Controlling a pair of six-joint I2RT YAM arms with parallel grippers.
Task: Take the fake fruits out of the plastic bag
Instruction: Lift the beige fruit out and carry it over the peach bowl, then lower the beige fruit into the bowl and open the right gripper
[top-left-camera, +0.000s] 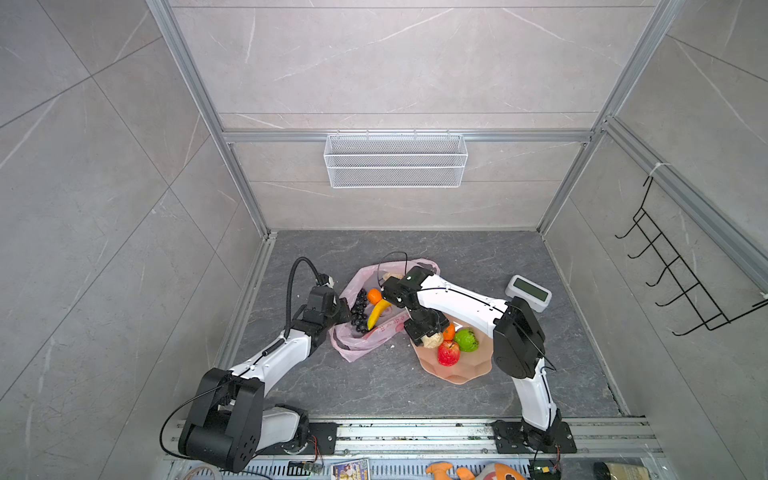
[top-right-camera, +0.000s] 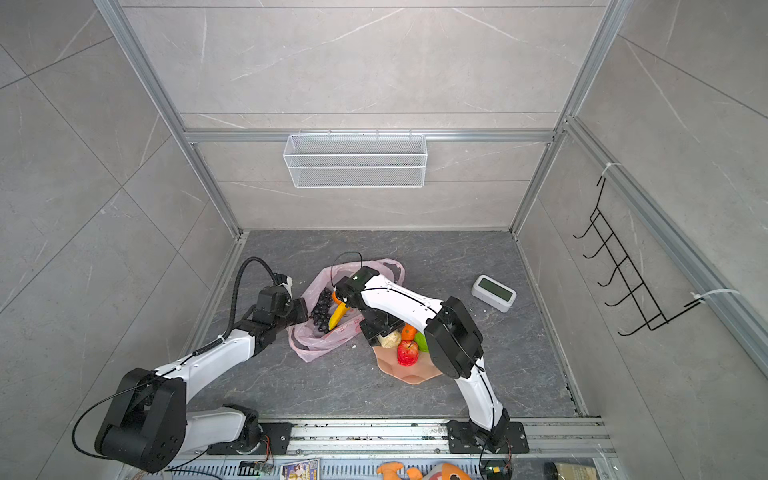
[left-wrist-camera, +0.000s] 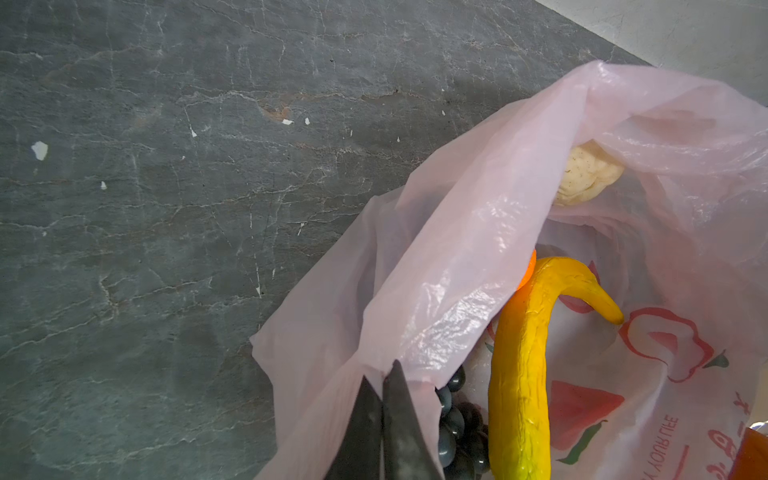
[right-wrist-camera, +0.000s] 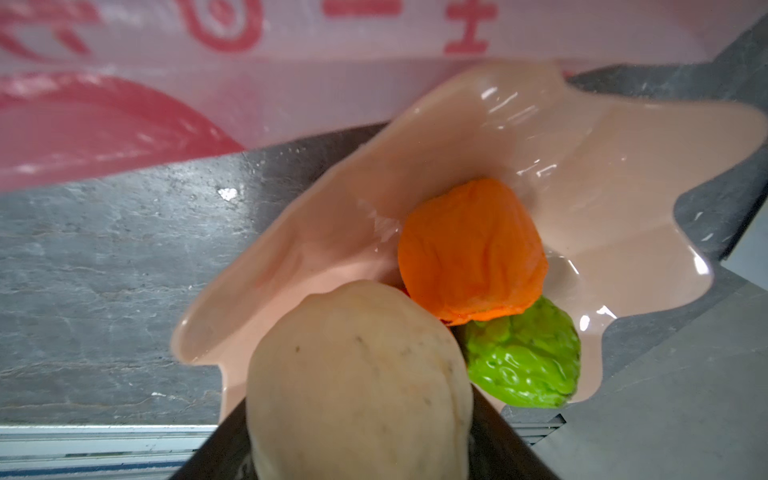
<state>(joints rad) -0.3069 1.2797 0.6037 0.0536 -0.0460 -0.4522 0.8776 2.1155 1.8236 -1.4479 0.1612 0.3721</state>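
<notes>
Right now my left end effector (left-wrist-camera: 384, 376) is closed tight on the rim of the plastic bag (top-left-camera: 357, 348), pinching the pale-pink film at the bag's left edge in both top views. The bag lies open on the dark surface (top-left-camera: 374, 399), just left of centre of the frame. Inside it I see the grape bunch (top-left-camera: 359, 311), the banana (top-left-camera: 378, 314) lying against the grapes, and an orange tangerine (top-left-camera: 374, 296) at the banana's upper end. Toward the bag's upper end, a cream lump (left-wrist-camera: 588, 176) sits half under a fold of film.

My right end effector (right-wrist-camera: 359, 399) grips the other cream lump (right-wrist-camera: 353, 353), with a jaw on either side of it. It is at the upper-left rim of the peach dish (top-left-camera: 457, 372), which sits just beside the bag, to its lower right. On the dish lie the red apple (top-left-camera: 449, 353), the green piece (top-left-camera: 466, 339) and a second tangerine (top-left-camera: 449, 331), packed close together.
</notes>
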